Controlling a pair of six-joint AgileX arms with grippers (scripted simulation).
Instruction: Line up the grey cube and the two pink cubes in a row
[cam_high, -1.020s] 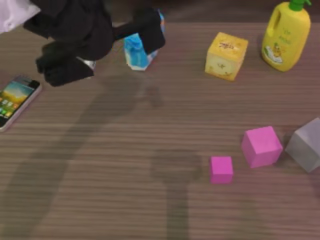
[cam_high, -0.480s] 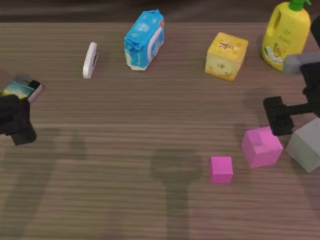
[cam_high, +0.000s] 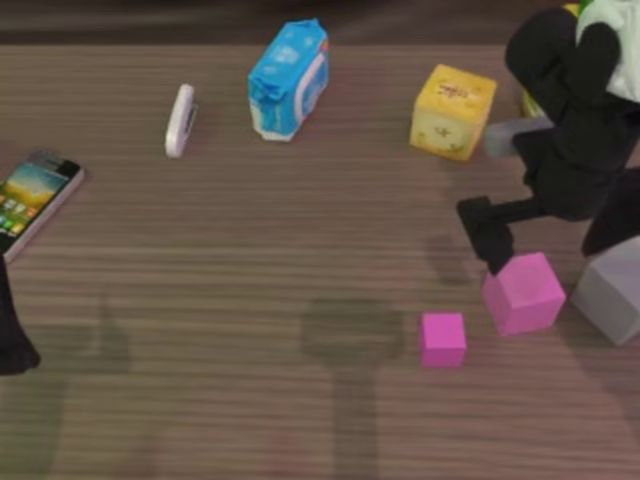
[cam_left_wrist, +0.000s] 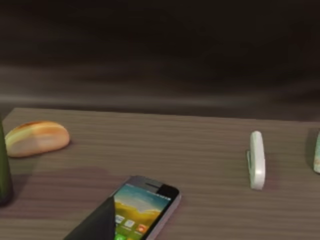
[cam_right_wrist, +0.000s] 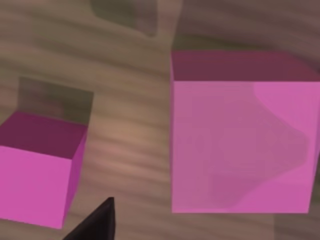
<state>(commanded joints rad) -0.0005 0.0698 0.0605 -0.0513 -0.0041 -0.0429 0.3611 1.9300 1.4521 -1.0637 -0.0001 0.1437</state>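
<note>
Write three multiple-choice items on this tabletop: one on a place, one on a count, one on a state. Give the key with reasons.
1. Where is the smartphone?
A. at the table's left edge
B. beside the grey cube
C. behind the yellow box

2. How many pink cubes are on the table?
A. one
B. two
C. three

3. What is the right gripper doing?
A. gripping the grey cube
B. lifting the small pink cube
C. poised above the larger pink cube, holding nothing

Key:
1 A, it lies at the top view's left edge.
2 B, the larger pink cube and the small pink cube.
3 C, the cube rests on the table and the grey cube is ungripped.
</note>
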